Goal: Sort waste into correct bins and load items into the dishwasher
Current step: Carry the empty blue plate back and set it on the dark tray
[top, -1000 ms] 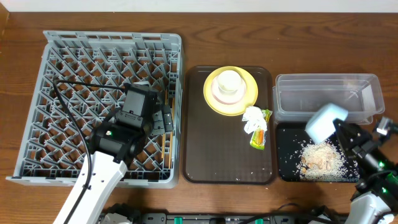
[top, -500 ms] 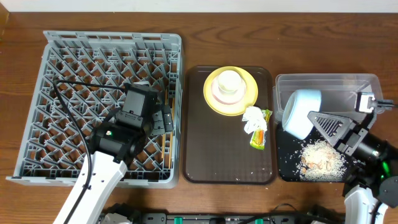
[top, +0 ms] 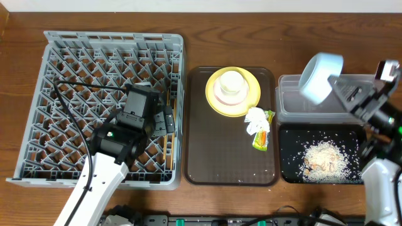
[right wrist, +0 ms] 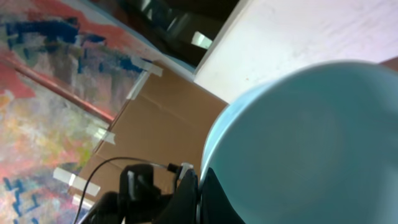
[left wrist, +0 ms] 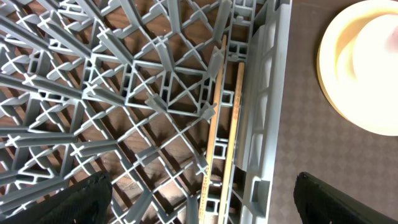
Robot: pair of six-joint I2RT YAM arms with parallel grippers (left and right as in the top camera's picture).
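My right gripper is shut on the rim of the light blue bowl, which hangs tilted above the clear bin. In the right wrist view the bowl fills the right half of the frame, with the gripper pinching its edge. Whitish food scraps lie in the black bin. My left gripper stands open over the right edge of the grey dishwasher rack. Two chopsticks lie in the rack below the gripper. A small bowl and cup sit on the yellow plate.
The brown tray between the rack and the bins carries the plate, a crumpled white tissue and a snack wrapper. The tray's near part is bare. The left arm's cable runs across the rack.
The right gripper has carried the blue bowl up and back, from over the black bin to over the clear bin, turning it as it went. The left arm has not moved.
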